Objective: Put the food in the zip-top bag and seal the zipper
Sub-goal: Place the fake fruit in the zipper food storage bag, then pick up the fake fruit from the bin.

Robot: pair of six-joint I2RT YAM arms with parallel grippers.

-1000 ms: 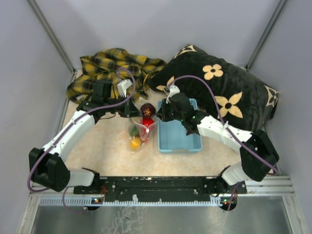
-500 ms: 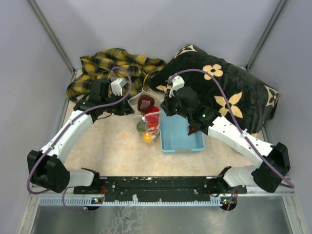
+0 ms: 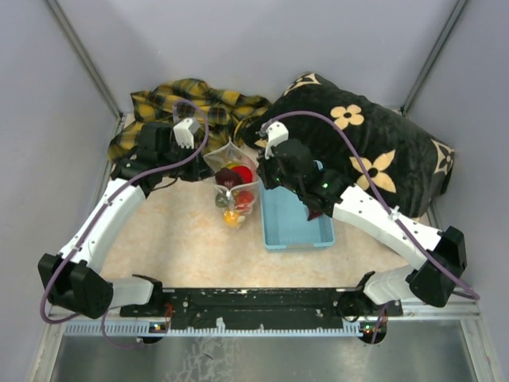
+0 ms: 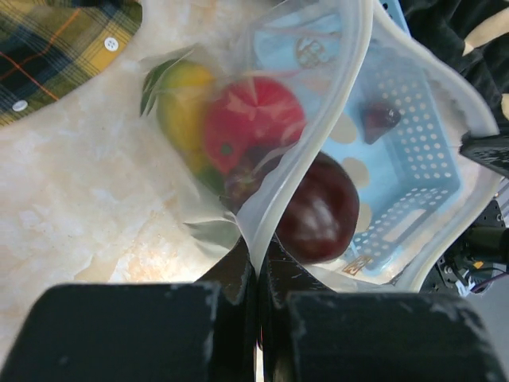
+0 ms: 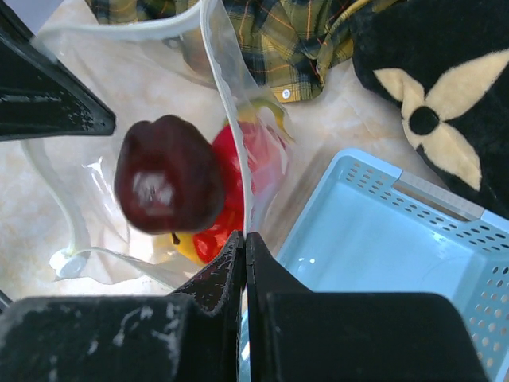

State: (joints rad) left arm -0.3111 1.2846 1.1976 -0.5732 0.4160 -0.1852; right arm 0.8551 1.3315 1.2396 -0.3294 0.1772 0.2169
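The zip-top bag (image 3: pixel 231 193) hangs upright above the table, between my two grippers. My left gripper (image 3: pixel 210 164) (image 4: pixel 258 253) is shut on the bag's left rim, and my right gripper (image 3: pixel 262 172) (image 5: pixel 244 239) is shut on its right rim. The zipper (image 4: pixel 338 111) (image 5: pixel 223 95) is a whitish strip along the mouth; its two sides stand apart. The food lies inside: a dark maroon fruit (image 4: pixel 318 211) (image 5: pixel 169 175) on top, with a red one (image 4: pixel 254 127) (image 5: pixel 258 155) and a yellow one (image 4: pixel 183 103) below it.
A light-blue basket (image 3: pixel 298 231) (image 5: pixel 382 239) sits just right of the bag, under my right arm. A black flowered pillow (image 3: pixel 358 143) lies at the back right and a yellow plaid shirt (image 3: pixel 175 103) at the back left. Grey walls close both sides.
Both grippers have risen and moved toward the back, lifting the bag off the table. It now hangs upright with its mouth spread, and the fruits have settled lower in it.
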